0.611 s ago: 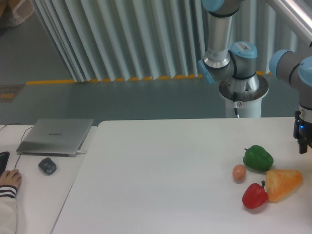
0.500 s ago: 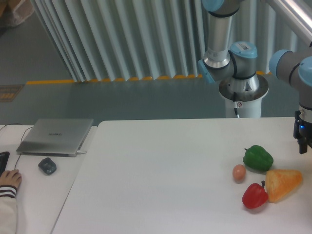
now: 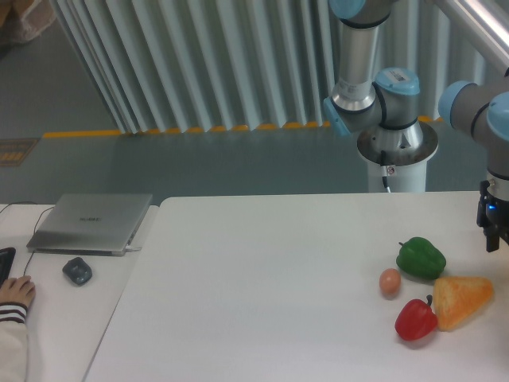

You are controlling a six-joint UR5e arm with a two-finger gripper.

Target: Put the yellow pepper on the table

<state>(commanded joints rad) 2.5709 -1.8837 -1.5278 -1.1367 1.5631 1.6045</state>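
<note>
White desk [image 3: 262, 278] carrying green pepper [image 3: 421, 258], red pepper [image 3: 416, 319], egg [image 3: 390, 282]. Tool [image 3: 495, 227] at 3 o'clock edge, cropped; grip state impossible to tell.

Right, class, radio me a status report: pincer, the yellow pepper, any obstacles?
Pincer at right edge, state unclear. Yellow pepper not in view. Table holds green pepper, red pepper, egg.

One raised fixed camera faces the table [image 3: 262, 302] from afar.
</note>
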